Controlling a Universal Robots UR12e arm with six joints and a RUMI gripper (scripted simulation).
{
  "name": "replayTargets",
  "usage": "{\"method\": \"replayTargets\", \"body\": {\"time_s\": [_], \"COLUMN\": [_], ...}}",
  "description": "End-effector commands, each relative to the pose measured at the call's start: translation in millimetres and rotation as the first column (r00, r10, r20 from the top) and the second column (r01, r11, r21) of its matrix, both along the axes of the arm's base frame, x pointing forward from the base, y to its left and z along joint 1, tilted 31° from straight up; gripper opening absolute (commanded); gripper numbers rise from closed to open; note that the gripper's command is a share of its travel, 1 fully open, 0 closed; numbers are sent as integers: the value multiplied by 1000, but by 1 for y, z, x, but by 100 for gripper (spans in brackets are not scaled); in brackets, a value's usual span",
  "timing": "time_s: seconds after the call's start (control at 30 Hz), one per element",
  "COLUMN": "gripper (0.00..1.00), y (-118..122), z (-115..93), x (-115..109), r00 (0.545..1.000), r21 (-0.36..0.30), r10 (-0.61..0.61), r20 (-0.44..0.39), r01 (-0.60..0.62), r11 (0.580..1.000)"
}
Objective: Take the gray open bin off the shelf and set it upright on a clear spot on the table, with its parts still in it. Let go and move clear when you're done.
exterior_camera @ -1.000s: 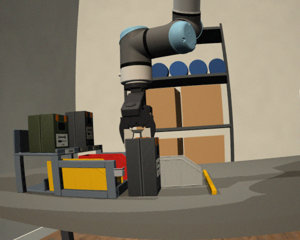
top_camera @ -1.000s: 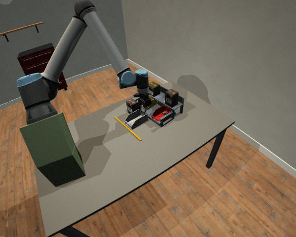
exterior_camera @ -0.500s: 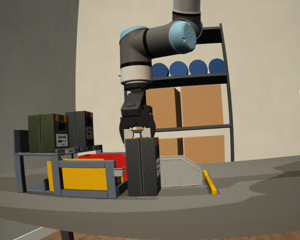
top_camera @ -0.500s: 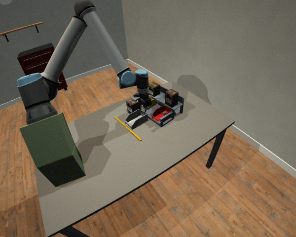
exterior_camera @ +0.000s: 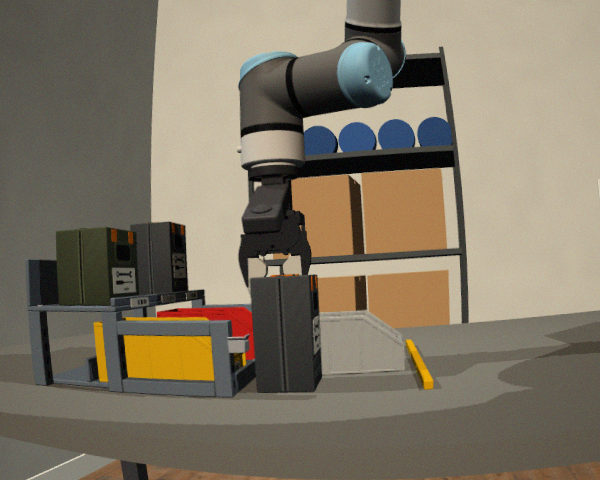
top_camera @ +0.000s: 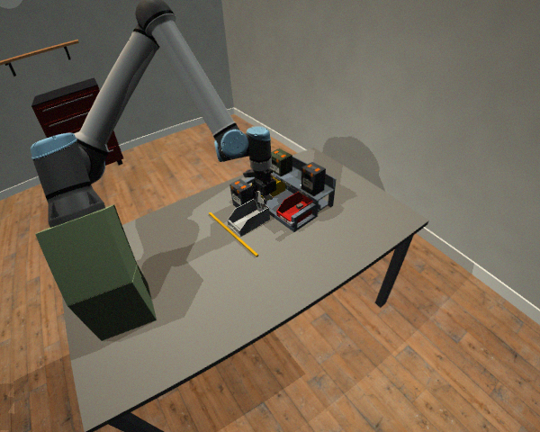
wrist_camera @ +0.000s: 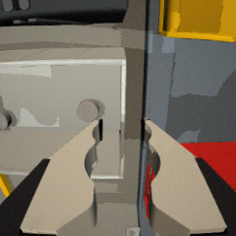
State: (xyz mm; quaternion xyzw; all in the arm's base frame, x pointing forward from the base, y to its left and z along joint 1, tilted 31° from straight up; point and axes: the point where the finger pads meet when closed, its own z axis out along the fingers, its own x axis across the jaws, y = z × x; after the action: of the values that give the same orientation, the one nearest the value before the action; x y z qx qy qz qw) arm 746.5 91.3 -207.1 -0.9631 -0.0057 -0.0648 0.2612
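Observation:
The gray open bin [top_camera: 249, 218] stands upright on the table, just in front of the small shelf rack [top_camera: 307, 197]. It also shows in the exterior view [exterior_camera: 359, 343], half hidden behind a dark box [exterior_camera: 286, 333]. In the wrist view the bin's inside [wrist_camera: 59, 113] holds round gray parts [wrist_camera: 88, 109]. My gripper [top_camera: 259, 202] hangs over the bin's rack-side wall. Its fingers stand a little apart on either side of that wall, with a gap on the left. The gripper [exterior_camera: 275, 271] is open and holds nothing.
A red bin [top_camera: 294, 206] and a yellow bin [exterior_camera: 160, 356] sit in the rack's lower level. Dark boxes [top_camera: 313, 177] stand on top of it, and another [top_camera: 241, 191] stands beside the gray bin. A yellow bar [top_camera: 233, 233] lies to the left. A big green box [top_camera: 95, 274] stands at the table's near left.

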Motion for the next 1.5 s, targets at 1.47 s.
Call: {"method": "replayTargets", "body": {"time_s": [1.47], "gripper": [20], "y": [-36], "z": [61], "x": [-8], "r00": [1000], "r21": [0], "r10": [0], "r20": [1], "r01": [0], "r11": [1000]}}
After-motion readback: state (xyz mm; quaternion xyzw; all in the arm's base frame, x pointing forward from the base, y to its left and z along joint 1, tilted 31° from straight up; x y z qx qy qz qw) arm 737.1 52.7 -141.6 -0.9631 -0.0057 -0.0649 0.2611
